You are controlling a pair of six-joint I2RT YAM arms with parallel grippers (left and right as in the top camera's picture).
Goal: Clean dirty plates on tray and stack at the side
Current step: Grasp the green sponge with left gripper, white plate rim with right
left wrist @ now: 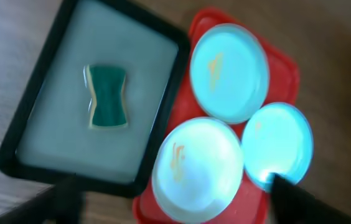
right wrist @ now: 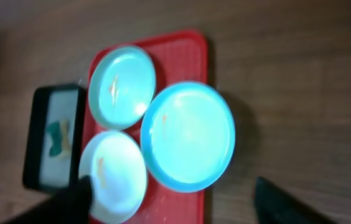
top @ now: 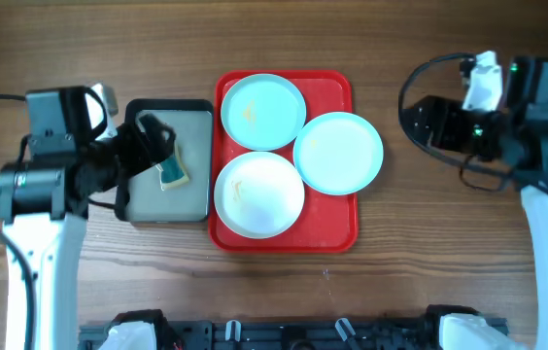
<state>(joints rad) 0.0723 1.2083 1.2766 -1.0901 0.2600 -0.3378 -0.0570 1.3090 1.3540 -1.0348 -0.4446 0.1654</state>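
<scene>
- As seen from its own wrist camera: left gripper (left wrist: 175,191) released, dark fingertips (left wrist: 70,193) spread to the lower corners of the view, nothing between them.
- Directly beneath, in the overhead view: black-rimmed tray (top: 206,160) with grey inside, holding a green sponge (top: 172,175) edged in yellow, lying flat and apart from the fingertips.
- Right gripper (right wrist: 174,186) likewise released, fingers wide and empty, poised over the table (top: 449,253) well to the right of the plates.
- Red tray (top: 337,231), rectangular with rounded corners and raised rim, at table centre, its left rim just beside the black-rimmed tray.
- Upper mint plate (top: 262,111): round, shallow, glossy aqua; inside the far left part of the red tray; thin orange-yellow smear left of centre.
- White plate (top: 258,193): same size, glossy; inside the near left part of the red tray, just below the upper mint plate; short orange streak on its left half.
- Right mint plate (top: 338,153): aqua, bright glare across the surface; partly over the right rim of the red tray, outer edge above bare wood; faint orange mark visible from both wrists.
- Edges of the three plates meeting near tray centre; touching or overlapping, impossible to tell which.
</scene>
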